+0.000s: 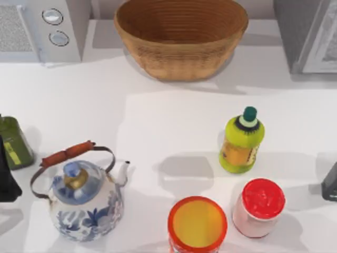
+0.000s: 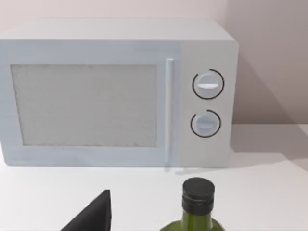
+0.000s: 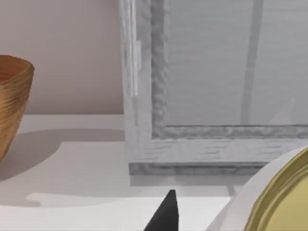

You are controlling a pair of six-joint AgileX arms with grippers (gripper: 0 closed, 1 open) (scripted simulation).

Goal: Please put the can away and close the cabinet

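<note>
An orange can (image 1: 197, 225) with a yellow top stands upright at the table's front middle. The grey cabinet (image 1: 310, 37) stands at the back right; in the right wrist view its front (image 3: 211, 96) is close ahead, with a panel (image 3: 130, 72) edge-on at its side. My right gripper (image 1: 330, 182) sits at the table's right edge, apart from the can, and its dark tip (image 3: 166, 214) points at the cabinet. At the left edge my left gripper (image 1: 8, 179) is parked beside a green bottle (image 1: 15, 142).
A wicker basket (image 1: 181, 37) stands at back centre and a microwave (image 1: 42, 29) at back left. A blue-and-white kettle (image 1: 84, 197), a lime bottle (image 1: 242, 139) and a red-lidded jar (image 1: 259, 206) stand near the can. A white-rimmed gold round thing (image 3: 279, 202) lies by my right gripper.
</note>
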